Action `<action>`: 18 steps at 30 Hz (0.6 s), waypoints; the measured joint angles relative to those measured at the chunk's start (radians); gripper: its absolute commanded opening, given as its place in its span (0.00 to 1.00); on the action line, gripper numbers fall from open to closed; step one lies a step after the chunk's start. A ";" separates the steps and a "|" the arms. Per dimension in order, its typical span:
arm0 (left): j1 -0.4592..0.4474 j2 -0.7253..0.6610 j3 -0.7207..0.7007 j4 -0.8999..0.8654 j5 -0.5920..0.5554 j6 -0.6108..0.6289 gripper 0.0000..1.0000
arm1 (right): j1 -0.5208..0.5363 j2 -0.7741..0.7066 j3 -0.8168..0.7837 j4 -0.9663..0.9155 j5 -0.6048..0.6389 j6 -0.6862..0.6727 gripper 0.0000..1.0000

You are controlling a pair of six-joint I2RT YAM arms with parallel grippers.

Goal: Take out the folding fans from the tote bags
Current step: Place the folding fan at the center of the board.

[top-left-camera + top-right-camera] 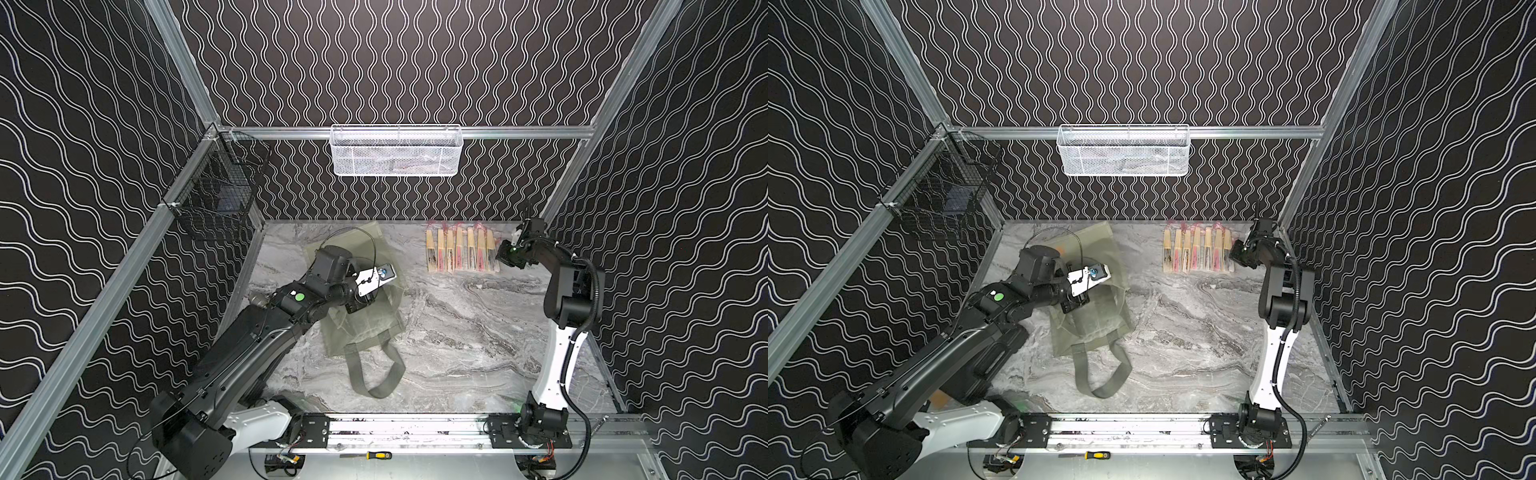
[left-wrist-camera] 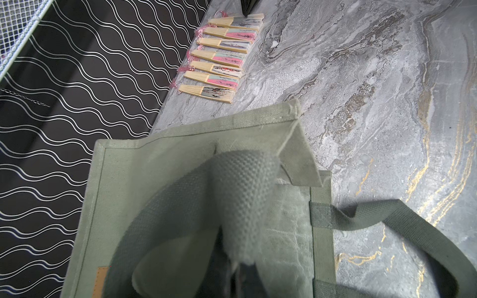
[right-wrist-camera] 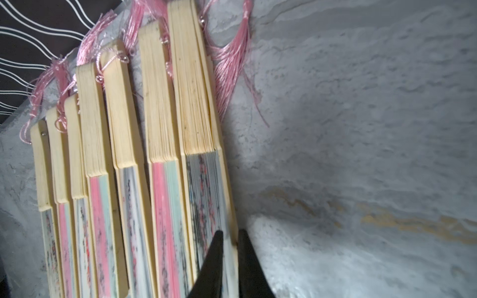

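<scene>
Seven fans [image 1: 461,251] lie in a row by the back wall [image 1: 395,199], out of the tote [image 1: 370,328]. R gripper [image 3: 228,260] jaws nearly closed, pinching edge of end fan [image 3: 204,180]. L gripper [image 2: 241,277] is clamped on the tote's handle strap.
</scene>
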 measured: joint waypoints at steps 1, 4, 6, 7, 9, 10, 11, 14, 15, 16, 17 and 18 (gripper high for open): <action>0.000 0.000 0.000 0.000 0.000 0.000 0.00 | 0.000 0.003 0.000 0.000 0.000 -0.002 0.14; 0.000 -0.001 0.000 0.000 0.000 0.000 0.00 | 0.003 0.021 0.008 -0.007 0.002 -0.002 0.14; 0.000 -0.002 0.000 -0.001 0.000 0.000 0.00 | 0.007 0.030 0.011 -0.012 0.007 -0.003 0.14; 0.000 -0.002 0.000 -0.001 0.000 0.000 0.00 | 0.010 0.031 0.014 -0.015 0.012 -0.006 0.14; 0.000 -0.002 0.000 -0.001 0.000 0.000 0.00 | 0.016 0.033 0.017 -0.019 0.019 -0.010 0.14; 0.000 -0.002 0.000 -0.001 0.000 0.000 0.00 | 0.019 0.035 0.021 -0.021 0.019 -0.011 0.14; 0.000 -0.003 0.000 -0.001 0.000 0.000 0.00 | 0.019 0.036 0.023 -0.022 0.023 -0.016 0.14; 0.000 -0.003 0.000 -0.001 0.000 0.000 0.00 | 0.022 0.033 0.022 -0.021 0.026 -0.018 0.25; 0.000 -0.003 0.000 -0.001 0.000 0.000 0.00 | 0.024 0.027 0.017 -0.021 0.027 -0.018 0.26; 0.000 -0.003 0.000 -0.001 0.000 0.000 0.00 | 0.026 0.018 0.011 -0.024 0.038 -0.018 0.27; 0.000 -0.003 0.000 -0.001 0.000 0.000 0.00 | 0.028 0.008 0.006 -0.027 0.038 -0.017 0.29; 0.000 -0.003 0.000 -0.001 0.000 0.000 0.00 | 0.030 -0.003 0.001 -0.029 0.038 -0.017 0.30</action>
